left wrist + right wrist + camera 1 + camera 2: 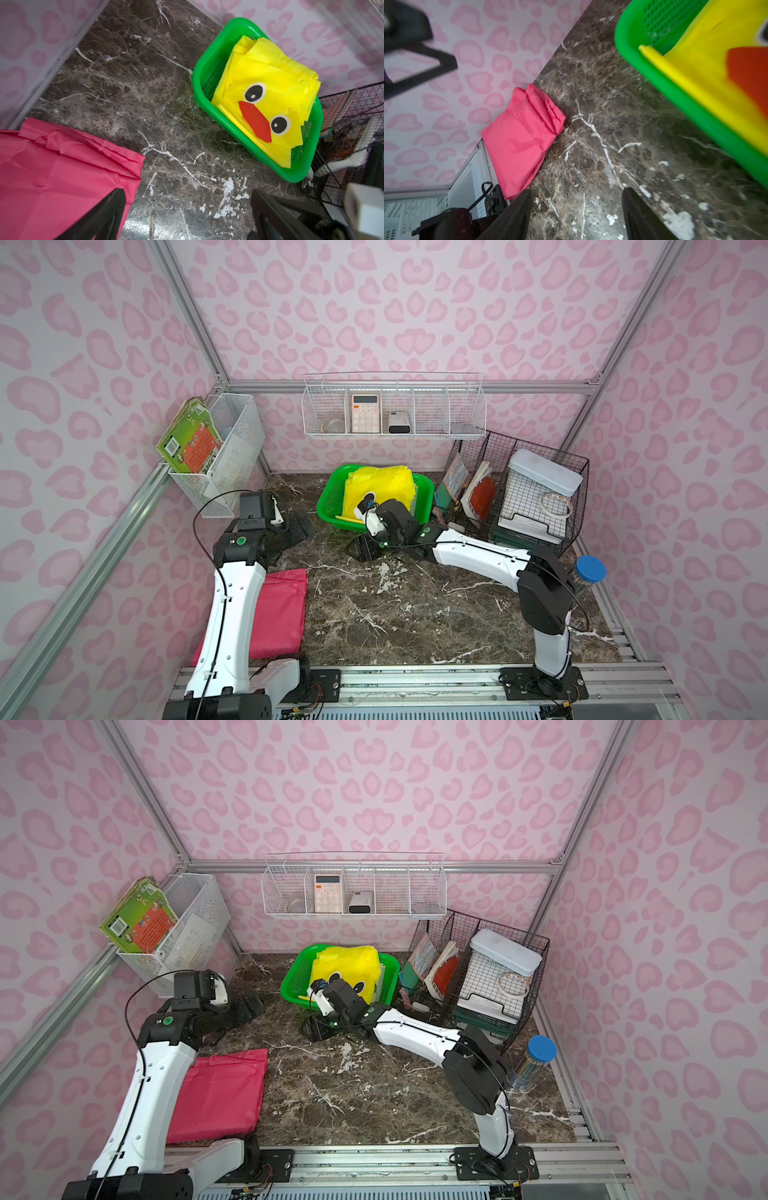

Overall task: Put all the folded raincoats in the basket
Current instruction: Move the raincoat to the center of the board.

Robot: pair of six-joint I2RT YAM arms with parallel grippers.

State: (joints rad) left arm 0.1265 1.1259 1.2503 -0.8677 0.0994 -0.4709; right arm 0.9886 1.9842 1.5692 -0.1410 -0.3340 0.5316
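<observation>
Left wrist view recorded the left gripper (187,195) with its jaws spread wide and nothing between them, only bare counter (145,93) below.

Near left: a pink folded fabric (282,610) lay flat on the counter, partly under the left arm. Near right: a blue-lidded jar (589,570) stood upright.

Mid-counter: the right gripper (362,549) hung above the counter, just on the near side of the basket (332,499). The right wrist view showed its jaws parted and empty. The left gripper hung to the left of the basket, apart from it.

Far side: the basket sat on the counter by the far wall, just beside a black wire rack (540,489) on its right. The folded yellow raincoat (380,485) lay inside the basket, duck face upward, filling most of it. One yellow fold lay across the near rim, and a far corner rose above the rim. Neither gripper touched the raincoat.

Far wall: a white wire wall basket (395,423) held a calculator (365,412).
</observation>
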